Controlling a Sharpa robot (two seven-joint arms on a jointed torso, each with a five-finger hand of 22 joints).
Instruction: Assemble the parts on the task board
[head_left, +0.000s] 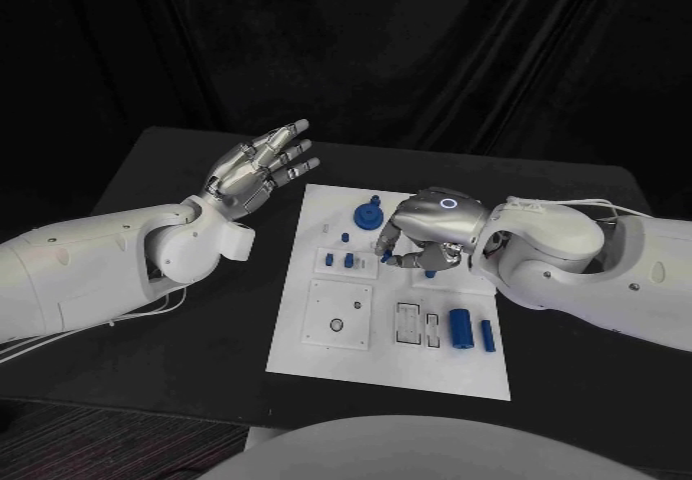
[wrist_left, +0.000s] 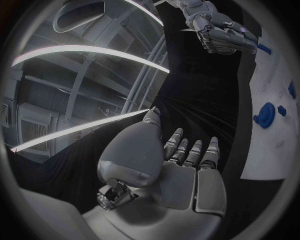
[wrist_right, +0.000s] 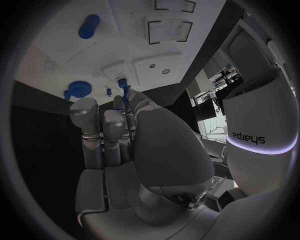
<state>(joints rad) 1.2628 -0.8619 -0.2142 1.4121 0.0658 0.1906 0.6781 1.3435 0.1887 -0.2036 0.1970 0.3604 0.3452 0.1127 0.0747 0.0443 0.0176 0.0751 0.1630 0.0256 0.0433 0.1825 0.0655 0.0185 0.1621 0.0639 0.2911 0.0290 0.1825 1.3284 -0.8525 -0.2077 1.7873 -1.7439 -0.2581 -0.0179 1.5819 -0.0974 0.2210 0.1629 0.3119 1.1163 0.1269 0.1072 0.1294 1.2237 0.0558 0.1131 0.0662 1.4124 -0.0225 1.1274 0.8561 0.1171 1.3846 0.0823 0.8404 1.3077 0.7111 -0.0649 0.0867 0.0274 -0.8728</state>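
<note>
Task board (head_left: 346, 360), a white rectangular plate, is seen at the centre of the head view, its long axis running from upper frame to lower frame. Blue cylinders (head_left: 462, 328) lie lengthwise at its lower right. A small blue part (wrist_right: 127, 97) is pinched by the right hand (head_left: 427, 238). The left hand (head_left: 260, 166) is held spread, upper left.

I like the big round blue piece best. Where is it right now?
In the head view, the round blue gear-like part sits at the far end of the white task board, toward its left side, just left of the right hand.
</note>
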